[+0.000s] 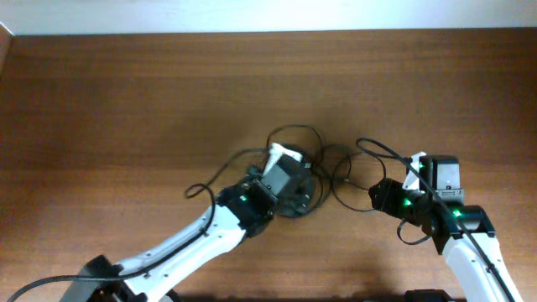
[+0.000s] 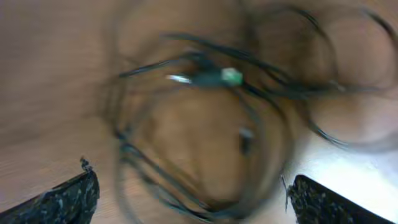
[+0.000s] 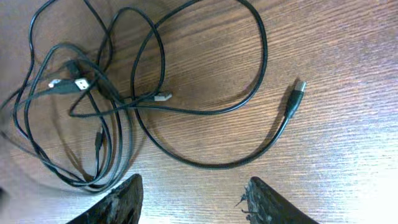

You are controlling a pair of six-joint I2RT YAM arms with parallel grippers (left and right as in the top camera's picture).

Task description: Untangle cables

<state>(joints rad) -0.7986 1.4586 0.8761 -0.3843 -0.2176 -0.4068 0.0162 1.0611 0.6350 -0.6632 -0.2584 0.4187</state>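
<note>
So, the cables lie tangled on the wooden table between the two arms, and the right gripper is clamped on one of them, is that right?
Not quite. The right wrist view shows the right gripper with its jaws apart and nothing between them; the cables lie tangled on the wooden table just ahead of it.

Cables (image 1: 323, 168) on table (image 1: 126, 101), centre-right.

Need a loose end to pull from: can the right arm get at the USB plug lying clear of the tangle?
Probably yes. The USB plug lies alone on the bare table, away from the tangle, with nothing over it, and the right gripper hangs open nearby.
</note>
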